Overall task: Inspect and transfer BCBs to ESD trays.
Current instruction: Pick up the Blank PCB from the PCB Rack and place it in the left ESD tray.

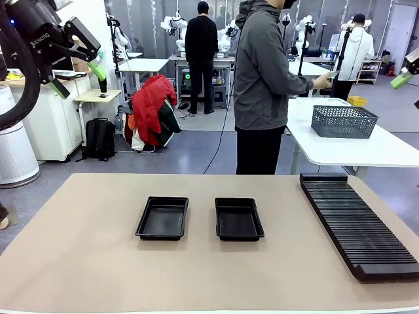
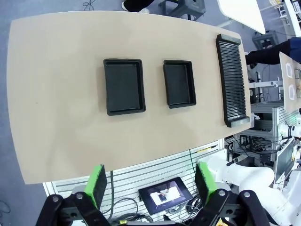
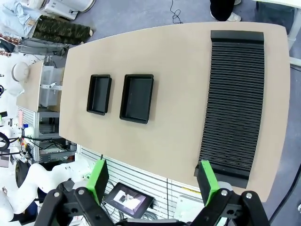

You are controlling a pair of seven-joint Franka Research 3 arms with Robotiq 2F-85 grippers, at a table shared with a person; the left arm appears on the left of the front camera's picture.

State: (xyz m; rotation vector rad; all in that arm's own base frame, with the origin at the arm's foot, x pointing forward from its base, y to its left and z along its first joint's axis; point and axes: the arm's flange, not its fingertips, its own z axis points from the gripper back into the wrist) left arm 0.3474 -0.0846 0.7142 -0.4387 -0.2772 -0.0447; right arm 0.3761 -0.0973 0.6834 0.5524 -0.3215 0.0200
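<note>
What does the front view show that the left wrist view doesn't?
Front view, not the left wrist view: the upper body of a person in a grey jacket beyond the tan table, and a grey basket on a white table behind. Left wrist view, not the front: a small lit screen below the table's near edge. Both: two empty black ESD trays side by side, the long slotted rack, and the open left tool.

Bright, even overhead light leaves only faint shadows beside the trays (image 1: 162,218) on the tan table (image 1: 78,261), whose edges bow in both wide-angle wrist views; far background perhaps slightly soft.
</note>
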